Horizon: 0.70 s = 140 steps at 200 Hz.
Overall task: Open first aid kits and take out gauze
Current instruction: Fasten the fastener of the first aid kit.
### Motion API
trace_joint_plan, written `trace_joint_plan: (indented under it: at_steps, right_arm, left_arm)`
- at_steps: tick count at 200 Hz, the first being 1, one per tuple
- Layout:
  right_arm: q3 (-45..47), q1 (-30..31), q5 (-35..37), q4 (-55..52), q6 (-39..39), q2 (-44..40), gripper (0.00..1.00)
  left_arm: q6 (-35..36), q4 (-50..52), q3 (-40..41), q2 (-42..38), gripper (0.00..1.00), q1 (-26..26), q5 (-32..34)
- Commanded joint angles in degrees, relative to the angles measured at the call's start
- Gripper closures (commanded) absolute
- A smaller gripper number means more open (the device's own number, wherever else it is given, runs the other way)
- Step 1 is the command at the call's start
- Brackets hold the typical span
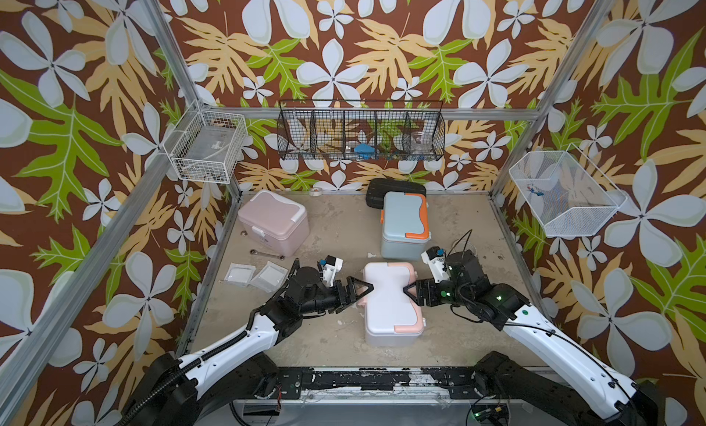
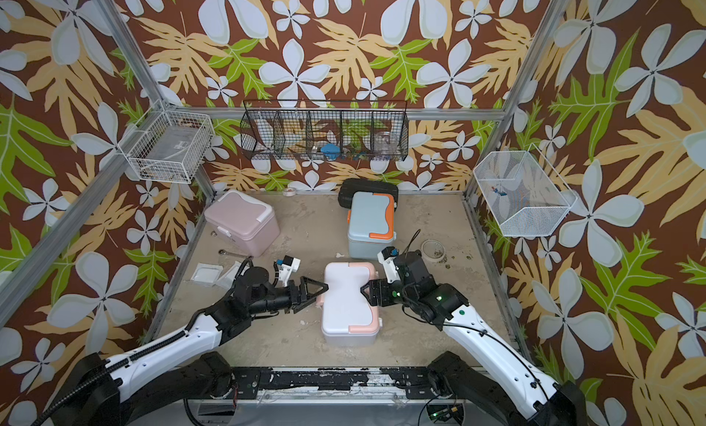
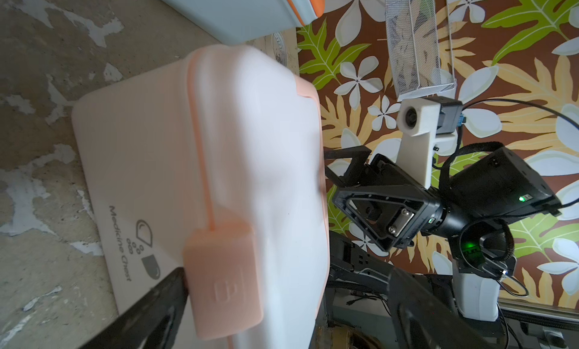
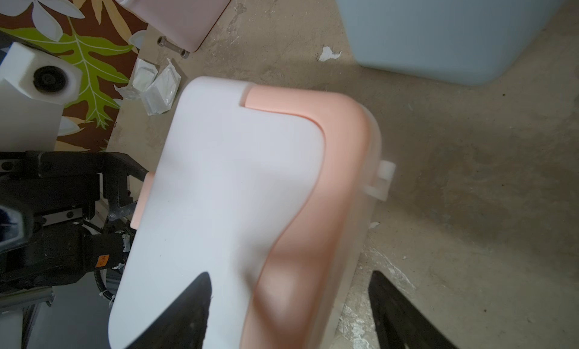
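Left of the white kit (image 1: 386, 303), 2 gauze packets (image 1: 240, 274) lie on the bench (image 1: 324, 328); the kit's lid is shut.
At the kit's left face the left tool (image 1: 357, 295) has its jaws wide apart, 1 finger just beside the peach latch (image 3: 224, 281); best hook the latch's free edge and lever it outward. At the kit's right side the right tool (image 1: 408, 290) also stands apart, 1 finger over the lid, 1 off the side, clamped on nothing; it should press down so the kit cannot slide.
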<state>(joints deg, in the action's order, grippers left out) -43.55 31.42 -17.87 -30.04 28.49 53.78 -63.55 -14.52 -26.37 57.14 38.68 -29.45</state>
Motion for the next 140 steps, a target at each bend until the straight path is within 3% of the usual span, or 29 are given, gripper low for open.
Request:
trace_joint_plan:
  at_steps: [1,55,90,113,140]
  right_arm:
    - [0.04,0.05,0.37,0.57,0.17,-0.26,0.21]
    - [-2.09,0.06,3.44,-2.29,-0.54,0.38,0.22]
    - [-4.82,0.05,5.45,-5.07,-1.82,1.21,0.22]
    - [-8.15,0.05,7.81,-8.46,-3.58,3.18,0.22]
    - [-8.05,0.07,5.83,-7.43,-3.71,3.27,0.22]
  left_arm:
    - [2.75,5.72,-1.82,-0.74,0.0,-0.01,2.53]
    - [10.03,22.85,-10.28,-2.2,0.03,0.16,8.93]
    - [12.65,31.35,-17.59,-0.41,0.06,3.72,13.79]
    - [13.63,34.34,-20.59,1.32,0.07,5.82,16.2]
    - [13.76,34.45,-21.3,3.08,0.07,6.73,16.01]
